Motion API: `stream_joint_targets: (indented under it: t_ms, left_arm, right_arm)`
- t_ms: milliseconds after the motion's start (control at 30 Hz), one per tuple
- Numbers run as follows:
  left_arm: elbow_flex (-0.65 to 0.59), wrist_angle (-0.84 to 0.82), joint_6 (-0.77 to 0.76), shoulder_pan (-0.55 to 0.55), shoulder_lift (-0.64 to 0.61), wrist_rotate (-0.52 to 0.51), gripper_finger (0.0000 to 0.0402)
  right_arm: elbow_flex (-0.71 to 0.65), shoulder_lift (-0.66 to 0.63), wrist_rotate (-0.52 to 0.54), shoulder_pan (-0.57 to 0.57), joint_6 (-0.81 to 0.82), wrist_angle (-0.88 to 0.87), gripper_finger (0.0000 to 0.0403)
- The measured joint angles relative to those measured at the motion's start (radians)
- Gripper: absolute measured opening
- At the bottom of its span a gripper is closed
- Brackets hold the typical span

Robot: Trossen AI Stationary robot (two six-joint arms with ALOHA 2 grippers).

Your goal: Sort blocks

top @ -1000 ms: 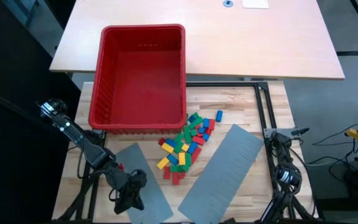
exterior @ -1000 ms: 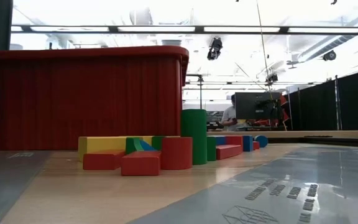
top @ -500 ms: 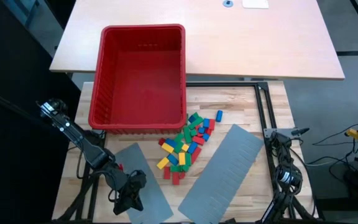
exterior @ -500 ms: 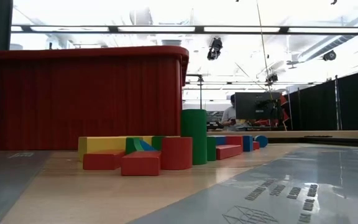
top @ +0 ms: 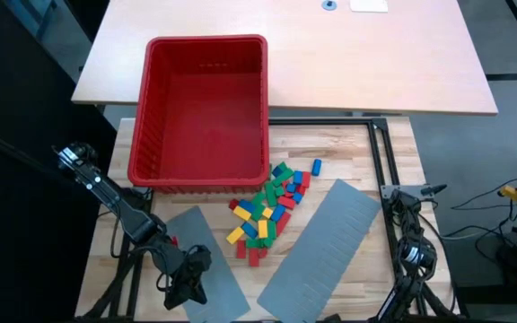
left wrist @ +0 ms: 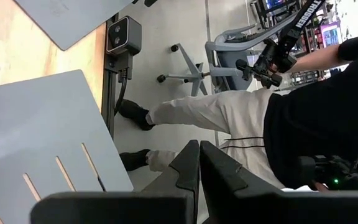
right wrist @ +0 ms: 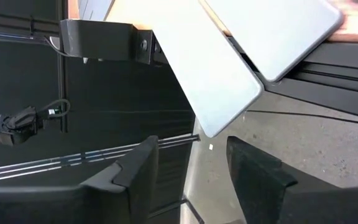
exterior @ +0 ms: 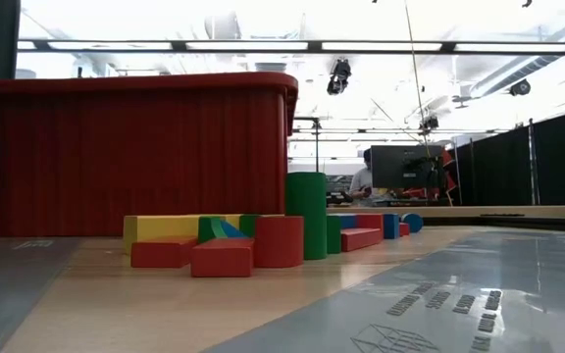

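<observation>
Waiting to start: nothing is sorted yet. Largest, the red bin (top: pixel 206 108) sits empty at the bench's far left; two grey panels (top: pixel 321 251) lie near its front edge. Between them, the blocks (top: pixel 267 211) lie piled. Left gripper (left wrist: pixel 199 163), fingers pressed together, and right gripper (right wrist: pixel 191 163), fingers apart, are parked at the front corners; either must reach in for a block.

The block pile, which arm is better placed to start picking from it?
Probably the left: its gripper sits nearer the blocks than the right gripper, which is parked at the table's right edge.
</observation>
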Motion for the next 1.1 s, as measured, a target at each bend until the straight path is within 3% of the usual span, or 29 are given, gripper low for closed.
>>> stream_joint_targets:
  t_ms: [633,1100]
  left_arm:
    - [0.000,0.000,-0.029,0.000,0.000,0.038,0.0000]
    - [0.000,0.000,-0.030,0.000,0.000,0.046,0.0000]
  right_arm:
    - [0.001,-0.003,-0.022,-0.030,0.032,-0.019,0.0152]
    - [0.001,-0.003,-0.013,-0.037,0.040,-0.020,0.0091]
